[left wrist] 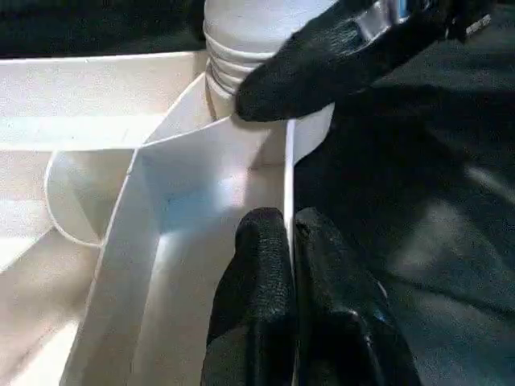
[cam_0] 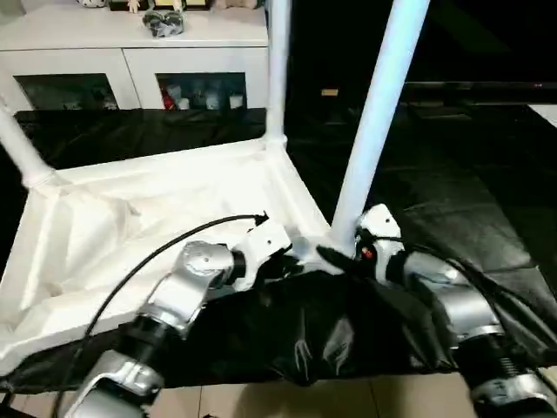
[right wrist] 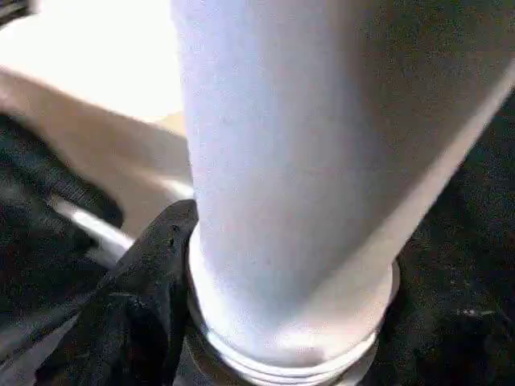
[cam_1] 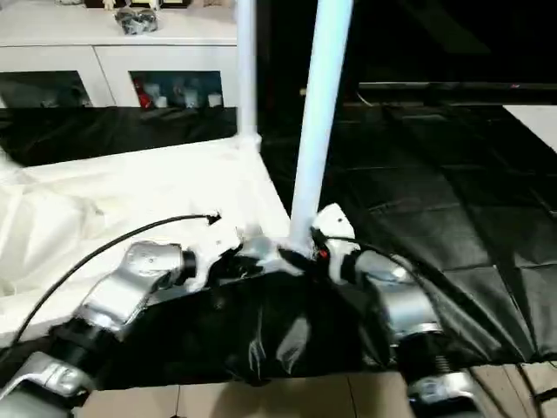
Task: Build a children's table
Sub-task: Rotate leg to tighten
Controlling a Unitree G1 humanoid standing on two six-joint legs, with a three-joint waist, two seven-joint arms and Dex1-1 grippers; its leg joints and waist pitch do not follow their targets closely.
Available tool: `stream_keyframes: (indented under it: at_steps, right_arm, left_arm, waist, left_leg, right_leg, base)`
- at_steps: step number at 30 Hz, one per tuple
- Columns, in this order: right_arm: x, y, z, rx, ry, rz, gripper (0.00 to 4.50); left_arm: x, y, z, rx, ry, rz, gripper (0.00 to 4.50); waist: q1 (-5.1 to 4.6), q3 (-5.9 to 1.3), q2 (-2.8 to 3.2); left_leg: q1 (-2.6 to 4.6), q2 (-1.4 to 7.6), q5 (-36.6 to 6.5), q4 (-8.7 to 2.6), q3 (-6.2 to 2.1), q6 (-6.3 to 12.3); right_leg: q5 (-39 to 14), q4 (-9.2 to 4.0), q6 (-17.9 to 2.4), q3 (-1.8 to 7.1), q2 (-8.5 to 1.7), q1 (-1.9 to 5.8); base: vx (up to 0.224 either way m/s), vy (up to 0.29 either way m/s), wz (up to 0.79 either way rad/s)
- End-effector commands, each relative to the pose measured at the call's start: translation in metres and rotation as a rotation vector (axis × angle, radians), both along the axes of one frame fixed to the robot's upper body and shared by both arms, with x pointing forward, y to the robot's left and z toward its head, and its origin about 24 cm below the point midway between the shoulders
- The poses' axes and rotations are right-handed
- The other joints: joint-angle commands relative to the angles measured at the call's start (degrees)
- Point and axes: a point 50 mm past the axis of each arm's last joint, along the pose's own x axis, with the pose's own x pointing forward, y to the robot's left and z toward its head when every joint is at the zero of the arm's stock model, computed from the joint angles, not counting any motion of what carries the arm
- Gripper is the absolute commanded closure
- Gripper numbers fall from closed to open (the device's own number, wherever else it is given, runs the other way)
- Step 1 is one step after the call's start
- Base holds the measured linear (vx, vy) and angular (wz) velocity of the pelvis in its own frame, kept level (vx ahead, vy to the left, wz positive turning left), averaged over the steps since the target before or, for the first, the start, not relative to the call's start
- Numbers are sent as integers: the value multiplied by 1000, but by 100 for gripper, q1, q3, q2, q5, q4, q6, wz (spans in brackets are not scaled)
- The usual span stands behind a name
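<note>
The children's table [cam_0: 165, 209] is lying upside down on a black sheet [cam_0: 452, 200] spread over a work table, its ribbed underside facing up. Three white legs are seen standing up from its corner sockets: one at the near right corner [cam_0: 376, 113], one at the far right corner [cam_0: 278, 70] and one at the far left corner [cam_0: 19, 148].

The left gripper [left wrist: 291, 265] is being held at the table's near right rim, its two black fingers [left wrist: 257, 289] pressed together on the thin upright wall of the rim [left wrist: 286, 173], just beside the near right socket.

The right gripper [right wrist: 173, 265] is being held at the base of the near right leg, where the leg is entering its socket. One black finger [left wrist: 322, 60] is lying against the leg's ridged foot; the other finger is hidden behind the leg, so it cannot be told whether the leg is being clamped.

A white cabinet [cam_0: 130, 61] with glass doors is standing at the far left, beyond the sheet.
</note>
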Motion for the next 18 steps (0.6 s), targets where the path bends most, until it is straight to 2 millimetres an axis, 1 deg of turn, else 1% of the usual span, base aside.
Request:
stream_keyframes:
  at_steps: [1,2,3,4,5,7,8,9,10,11,13,14,15,16,17,18]
  right_arm:
    - [-1,16,-10,-5,30,-78,174]
    - [0,28,-11,9,25,-122,174]
    - [0,28,-11,9,25,-122,174]
    - [0,35,-11,16,24,-134,174]
    - [0,43,-8,34,12,-104,174]
    - [0,49,0,71,-24,-44,174]
    - [-1,49,1,77,-26,-32,139]
    - [-1,49,2,79,-27,-28,119]
    - [-1,44,5,70,-39,-11,119]
    - [-1,43,5,68,-42,-9,105]
    - [-2,33,8,54,-48,5,87]
    - [-2,29,9,49,-49,9,78]
    - [-3,25,10,41,-49,31,74]
    - [-5,19,11,18,-48,67,70]
    - [-7,13,13,-8,-51,105,52]
    - [-9,9,14,-26,-53,135,52]
  left_arm:
    - [3,-15,-3,-60,-5,104,450]
    - [4,-27,-1,-85,-11,124,450]
    - [4,-27,-1,-85,-11,124,450]
    - [3,-34,-1,-93,-14,111,450]
    - [1,-39,-1,-94,-10,79,450]
    - [-1,-43,-2,-88,-7,48,450]
    - [-1,-41,-2,-84,-7,40,450]
    - [-1,-41,-3,-84,-6,38,450]
    - [-1,-37,-3,-76,-8,27,450]
    - [-1,-36,-4,-75,-8,26,450]
    - [-2,-30,-4,-63,-11,-9,450]
    - [-2,-27,-5,-58,-12,-12,450]
    - [-2,-24,-4,-55,-14,-23,450]
    - [-3,-20,-5,-47,-8,-42,450]
    - [-5,-16,-5,-38,-7,-73,450]
    - [-7,-13,-5,-32,-4,-98,450]
  waist:
    - [26,-300,-125]
    - [30,-308,-130]
    - [29,-313,-123]
    - [36,-326,-126]
    - [39,-332,-129]
    - [43,-331,-119]
    - [47,-333,-123]
    - [51,-330,-128]
    - [55,-328,-132]
    - [60,-327,-132]
    - [80,-339,-147]
    - [105,-343,-146]
    - [124,-343,-146]
    - [128,-343,-149]
    - [161,-355,-155]
    - [162,-354,-152]
  left_leg:
    - [78,174,-2140,-459,-163,-39]
    - [74,174,-2141,-461,-165,-45]
    - [87,181,-2147,-467,-158,-53]
    - [82,181,-2126,-471,-163,-43]
    - [64,189,-2052,-485,-160,-13]
    - [53,190,-2020,-493,-146,32]
    - [57,189,-2023,-487,-139,39]
    - [57,183,-2021,-482,-132,61]
    - [56,182,-2000,-481,-130,74]
    - [53,182,-1996,-479,-130,86]
    - [50,183,-1898,-471,-122,124]
    - [45,187,-1790,-468,-122,159]
    - [54,192,-1713,-463,-110,179]
    - [50,189,-1694,-460,-108,196]
    - [39,192,-1593,-456,-116,216]
    - [29,195,-1511,-449,-105,265]
  right_leg:
    - [-3040,-623,-738,148,-277,105]
    - [-3018,-623,-732,143,-279,116]
    - [-2890,-623,-752,150,-272,104]
    - [-2801,-615,-763,145,-277,123]
    - [-2591,-600,-798,152,-273,138]
    - [-2316,-593,-851,159,-265,152]
    - [-2289,-593,-860,162,-266,150]
    - [-2275,-593,-875,167,-267,153]
    - [-2298,-597,-871,167,-271,160]
    - [-2310,-598,-860,168,-273,164]
    - [-2271,-594,-853,175,-281,175]
    - [-2179,-588,-857,178,-285,188]
    - [-2058,-576,-894,180,-279,179]
    - [-2027,-574,-912,179,-278,185]
    - [-1931,-554,-905,170,-279,226]
    - [-1794,-539,-951,174,-284,219]
  base:
    - [0,0,0]
    - [0,0,0]
    - [0,0,0]
    - [0,0,0]
    - [0,0,0]
    - [0,0,0]
    - [0,0,0]
    - [0,0,0]
    - [0,0,0]
    - [0,0,0]
    - [0,0,0]
    - [0,0,0]
    - [0,0,0]
    - [0,0,0]
    - [0,0,0]
    - [0,0,0]
